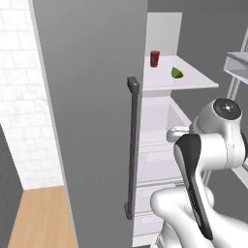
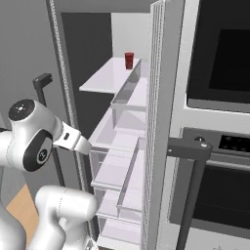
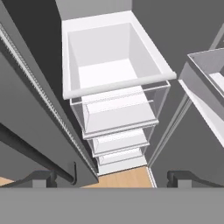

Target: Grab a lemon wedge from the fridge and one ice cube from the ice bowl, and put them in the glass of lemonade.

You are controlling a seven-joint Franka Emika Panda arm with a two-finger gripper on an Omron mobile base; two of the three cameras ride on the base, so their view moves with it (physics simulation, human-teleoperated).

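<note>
Simulated kitchen, fridge (image 1: 92, 121) standing with its right door swung open and white interior showing. Gripper (image 3: 111, 179) is hovering above the stacked clear drawers, its two dark fingertips (image 3: 41, 178) sitting wide apart at the bottom of the hand view, jaws fully spread, nothing between them. Directly ahead of the hand the top white bin (image 3: 109, 65) is filling the 12 o'clock area, with clear drawers (image 3: 118, 131) stepping down beneath it toward 6 o'clock and a strip of wood floor (image 3: 120, 177) showing below them. Closed left door is running along the 9 o'clock side in that view; door shelf (image 3: 205, 70) of the open door is sitting at 3 o'clock. In the left base view the white arm (image 1: 213, 145) is reaching in from 5 o'clock toward the drawers, below the upper white shelf (image 1: 179, 80). Lemon wedge (image 1: 177, 73) is lying on that shelf, at 1 o'clock from the arm's elbow joint, well apart from the hand. Red cup (image 1: 154, 58) is standing upright on the same shelf, near the wedge at its 10 o'clock. Dark bar handle (image 1: 131, 145) is running vertically on the closed door. Right base view is showing a built-in oven (image 2: 219, 122) at 3 o'clock of the fridge.
</note>
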